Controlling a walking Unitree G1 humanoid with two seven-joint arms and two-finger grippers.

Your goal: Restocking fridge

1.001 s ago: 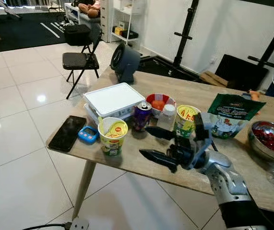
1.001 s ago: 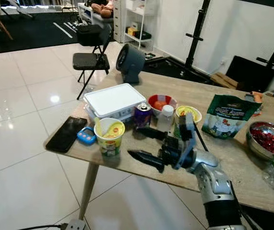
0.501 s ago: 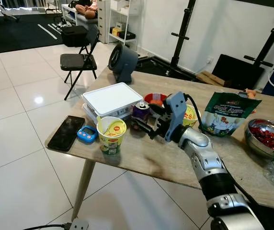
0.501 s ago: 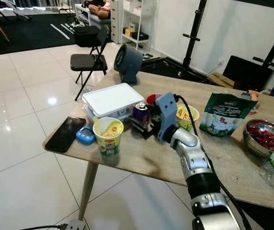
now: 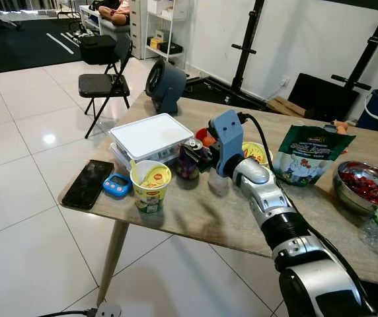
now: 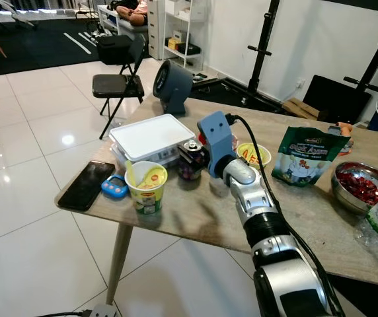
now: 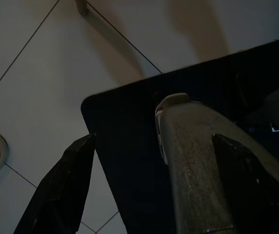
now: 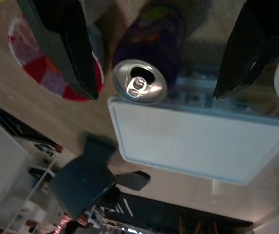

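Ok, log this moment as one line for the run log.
task: restock fridge | right gripper: open, jaws either side of purple can, not closed on it | can: upright on table beside white box | left arm: idle

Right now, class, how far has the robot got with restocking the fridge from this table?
Nothing looks stocked yet: the green snack bag, yellow noodle cup and steel bowl of red fruit sit on the wooden table. In hand: the open right gripper straddles the purple drink can, not closed. Left: grasp, carry, shelve everything.
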